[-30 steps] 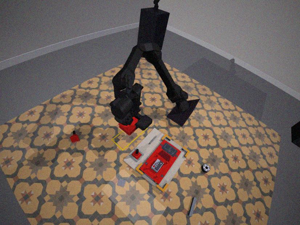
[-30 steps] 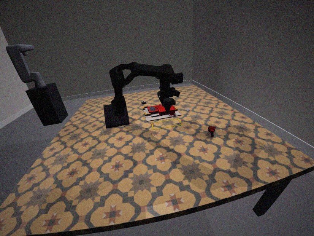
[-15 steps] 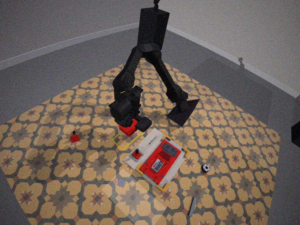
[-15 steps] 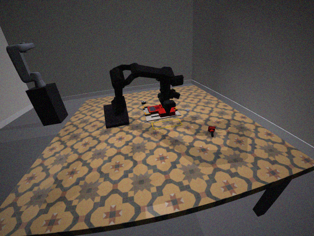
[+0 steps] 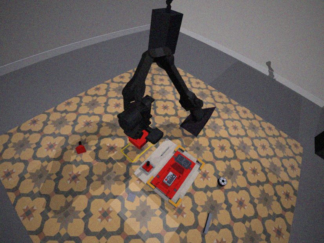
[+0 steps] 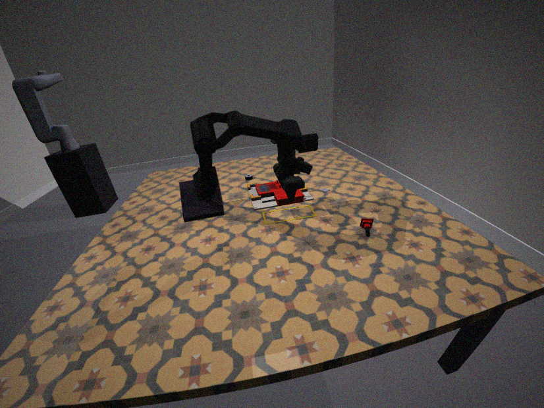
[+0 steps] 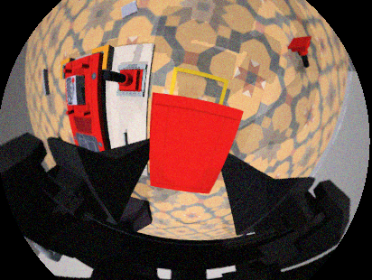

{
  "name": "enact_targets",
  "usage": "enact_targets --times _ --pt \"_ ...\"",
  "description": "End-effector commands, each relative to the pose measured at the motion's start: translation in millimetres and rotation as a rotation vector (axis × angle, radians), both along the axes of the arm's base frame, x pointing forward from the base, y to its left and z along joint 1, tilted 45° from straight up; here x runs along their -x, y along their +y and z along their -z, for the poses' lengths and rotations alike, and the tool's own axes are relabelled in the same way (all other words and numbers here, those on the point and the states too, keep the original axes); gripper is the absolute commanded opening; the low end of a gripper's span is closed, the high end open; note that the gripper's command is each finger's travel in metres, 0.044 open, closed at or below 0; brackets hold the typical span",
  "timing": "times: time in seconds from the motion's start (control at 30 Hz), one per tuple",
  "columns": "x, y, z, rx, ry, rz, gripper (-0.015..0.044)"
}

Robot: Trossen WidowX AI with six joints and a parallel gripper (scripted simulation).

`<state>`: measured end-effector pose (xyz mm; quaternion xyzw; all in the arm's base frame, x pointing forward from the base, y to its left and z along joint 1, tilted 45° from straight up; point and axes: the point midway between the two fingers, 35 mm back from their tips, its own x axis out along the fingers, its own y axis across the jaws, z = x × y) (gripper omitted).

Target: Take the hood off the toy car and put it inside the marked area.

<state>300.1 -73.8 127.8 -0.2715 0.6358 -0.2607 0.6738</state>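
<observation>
Hood (image 7: 190,143) clamped between gripper (image 7: 186,194) fingers, held above table (image 6: 272,281), over near edge of yellow marked area (image 5: 135,154). Toy car (image 5: 174,173) sits just beside, on white base. Judgement: shift further over outline centre, lower flat and level, release, then rise so both fingers stand free.

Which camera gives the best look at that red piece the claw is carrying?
The wrist view: the red hood fills its centre, face on, between the gripper fingers. From the top view the arm hides part of it; in the exterior view it is tiny and hard to pick out.
</observation>
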Motion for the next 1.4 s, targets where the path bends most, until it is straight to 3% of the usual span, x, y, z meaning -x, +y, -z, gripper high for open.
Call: enact_targets --times 0.0,1.37 --pt "0.6 -2.7 2.4 0.004 0.005 -0.004 0.0" --pt "1.0 -25.6 23.7 0.009 0.004 -0.004 0.0"
